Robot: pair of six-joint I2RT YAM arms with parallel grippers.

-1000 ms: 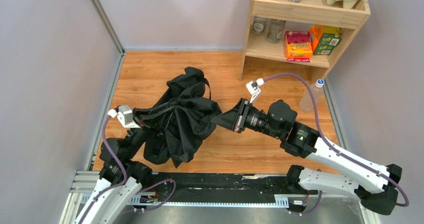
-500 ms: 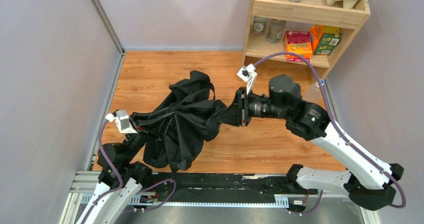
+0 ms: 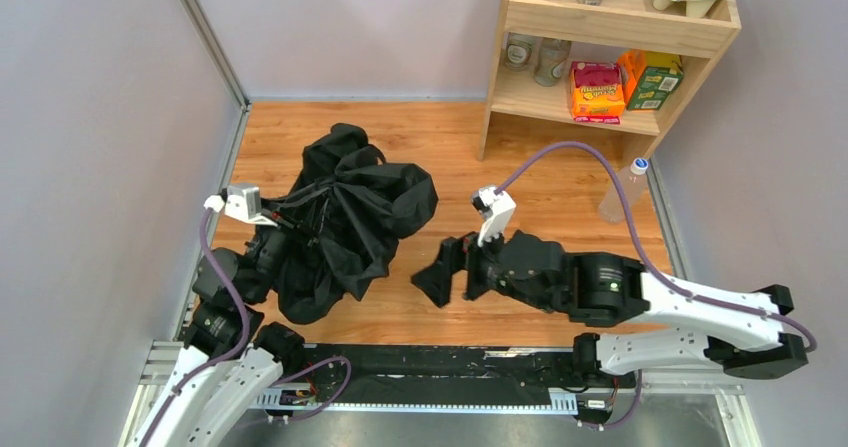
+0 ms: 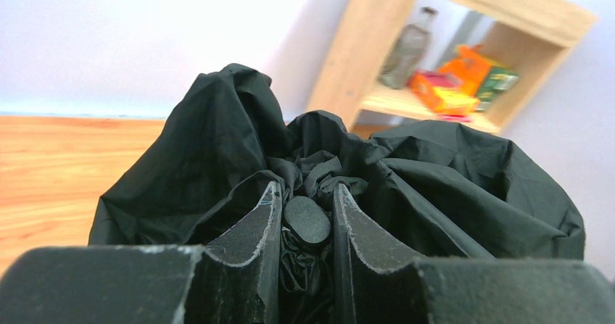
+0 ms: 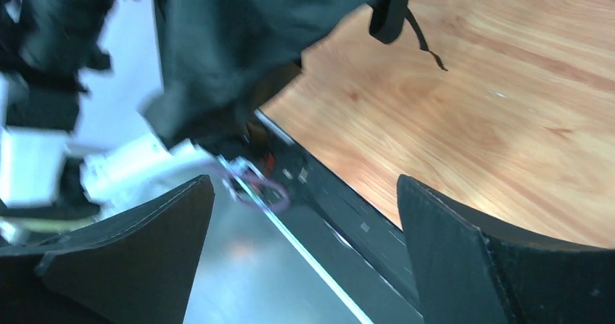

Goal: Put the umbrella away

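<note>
The umbrella is a crumpled heap of black fabric on the left of the wooden floor. In the left wrist view its fabric bulges ahead of my left gripper, which is shut on the umbrella's small oval black handle end, with folds bunched between the jaws. From above, the cloth hides those fingers. My right gripper stands wide open and empty, high over the floor just right of the heap. In the right wrist view, the fabric and a dangling strap hang above my right gripper.
A wooden shelf with boxes, jars and cups stands at the back right. A clear bottle stands on the floor by its foot. Grey walls close in the left and back sides. The metal base rail runs along the near edge.
My right gripper has opened, let go of the fabric and drawn back down toward the near edge. The freed cloth has slumped left into a tighter heap over the left gripper.
</note>
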